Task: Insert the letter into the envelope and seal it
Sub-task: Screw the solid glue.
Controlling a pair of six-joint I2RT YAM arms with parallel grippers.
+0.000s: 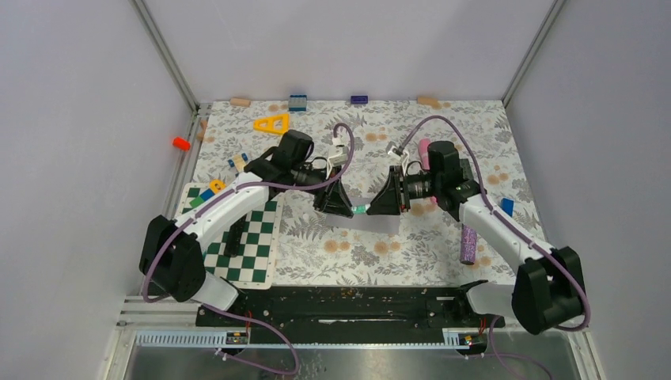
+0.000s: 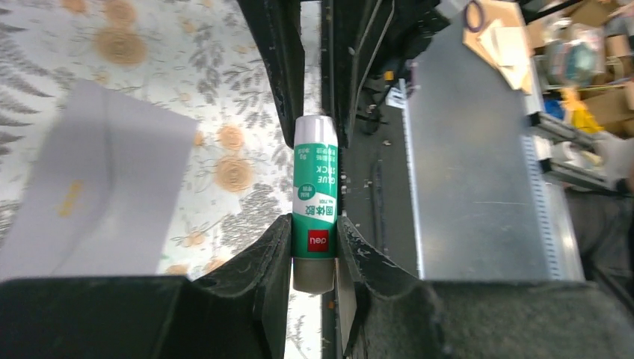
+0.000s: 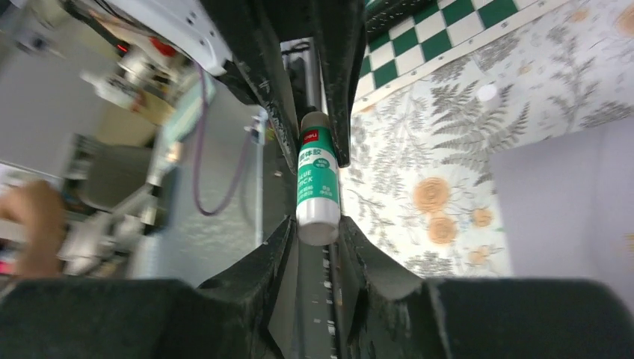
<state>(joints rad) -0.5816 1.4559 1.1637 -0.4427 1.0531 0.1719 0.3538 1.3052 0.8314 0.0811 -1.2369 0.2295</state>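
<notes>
Left hand (image 2: 314, 224) and right hand (image 3: 315, 224) grasp glue stick (image 2: 315, 179) near flat grey envelope (image 2: 97, 179).

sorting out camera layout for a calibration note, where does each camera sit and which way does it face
Top external: above and behind the bases, looking down on the floral table; both arms show.
Left wrist: on the left arm, looking along the glue stick toward the right arm; left fingers at the bottom.
Right wrist: on the right arm, facing the opposite way; right fingers at the bottom.
Both wrist views share the glue stick and the envelope.
</notes>
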